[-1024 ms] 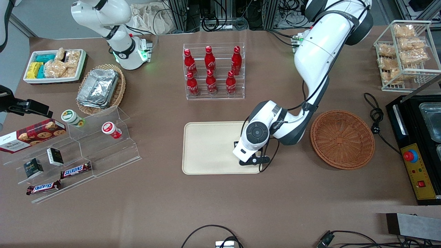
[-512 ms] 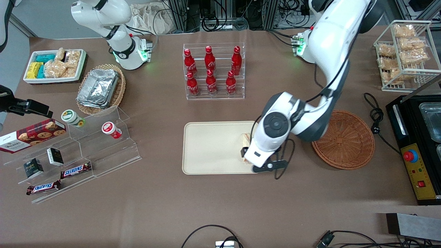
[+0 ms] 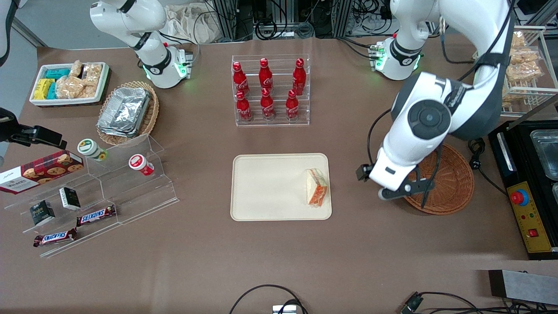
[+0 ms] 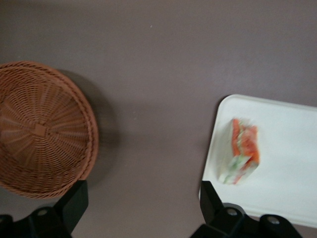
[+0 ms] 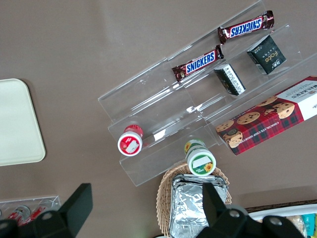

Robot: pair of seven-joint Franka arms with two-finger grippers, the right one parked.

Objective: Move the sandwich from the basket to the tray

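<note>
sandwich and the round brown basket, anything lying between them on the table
Only the tray rim, then bare tabletop, between the sandwich and the basket in the left wrist view. The open gripper hangs above that gap, holding nothing.

My brown counter (image 3: pixel 279 261), the tray (image 3: pixel 270 187) at its middle, the basket (image 3: pixel 453 183) beside it toward my working end, bottle rack (image 3: pixel 271 90) farther back, my end effector (image 3: pixel 379 185) empty and spread above bare counter between tray and basket
</note>
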